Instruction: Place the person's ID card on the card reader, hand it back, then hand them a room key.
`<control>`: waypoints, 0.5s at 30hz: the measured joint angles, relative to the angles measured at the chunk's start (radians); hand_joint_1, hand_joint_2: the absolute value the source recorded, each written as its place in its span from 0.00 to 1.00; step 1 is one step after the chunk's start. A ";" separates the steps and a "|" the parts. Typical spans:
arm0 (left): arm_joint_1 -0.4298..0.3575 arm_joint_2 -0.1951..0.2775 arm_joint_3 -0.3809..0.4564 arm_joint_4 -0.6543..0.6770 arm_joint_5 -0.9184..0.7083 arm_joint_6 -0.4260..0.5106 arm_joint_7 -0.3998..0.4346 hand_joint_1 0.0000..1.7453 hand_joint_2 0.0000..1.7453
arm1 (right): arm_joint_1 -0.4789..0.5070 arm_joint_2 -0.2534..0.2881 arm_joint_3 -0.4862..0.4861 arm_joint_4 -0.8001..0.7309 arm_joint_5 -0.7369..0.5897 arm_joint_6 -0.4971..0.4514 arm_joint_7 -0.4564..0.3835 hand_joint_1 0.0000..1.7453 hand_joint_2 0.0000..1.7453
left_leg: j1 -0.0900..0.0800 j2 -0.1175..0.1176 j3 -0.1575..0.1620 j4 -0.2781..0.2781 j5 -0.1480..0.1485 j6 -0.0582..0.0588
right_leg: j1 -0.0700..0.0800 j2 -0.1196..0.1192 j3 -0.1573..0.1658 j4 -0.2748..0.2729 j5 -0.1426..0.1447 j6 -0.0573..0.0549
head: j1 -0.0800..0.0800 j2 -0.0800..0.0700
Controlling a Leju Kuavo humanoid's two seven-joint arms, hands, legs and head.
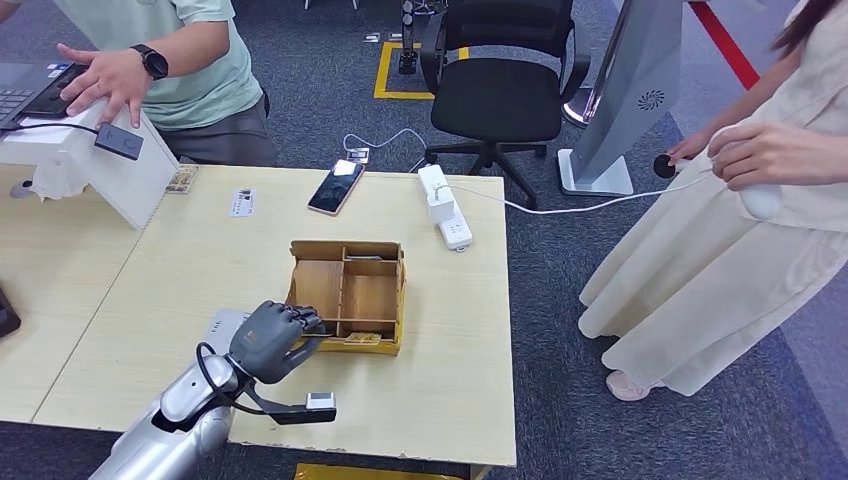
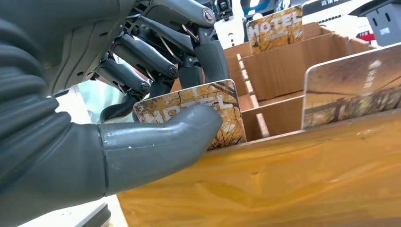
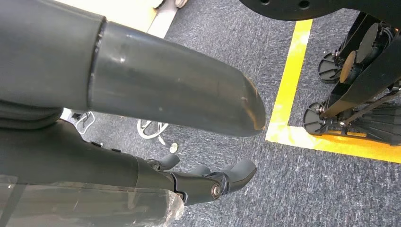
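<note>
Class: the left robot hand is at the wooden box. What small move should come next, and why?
Probably lift the hotel key card straight up out of the wooden box: the left robot hand already pinches it between thumb and fingers, its lower edge still inside the front slot.

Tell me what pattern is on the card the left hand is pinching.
The room key card shows golden autumn trees with white HOTEL lettering, clearest in the left wrist view.

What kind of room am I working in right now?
Probably a lab or office staged as a hotel check-in desk: the left hand grips a card printed HOTEL in a wooden card box, with an office chair and yellow floor tape behind.
</note>
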 joint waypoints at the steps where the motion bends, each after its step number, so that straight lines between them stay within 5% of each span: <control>1: -0.004 -0.003 -0.003 0.002 0.000 0.003 0.000 1.00 1.00 | 0.000 0.000 0.000 0.000 0.000 0.001 0.000 0.00 0.00 | 0.000 0.000 0.000 0.000 0.000 0.000 | 0.000 0.000 0.000 0.000 0.000 0.000 | 0.000 0.000; 15: -0.086 -0.036 -0.005 -0.019 0.003 0.019 0.023 1.00 1.00 | 0.001 -0.003 0.001 0.000 0.009 0.011 -0.006 0.00 0.00 | 0.000 0.000 0.000 0.000 0.000 0.000 | 0.000 0.000 0.000 0.000 0.000 0.000 | 0.000 0.000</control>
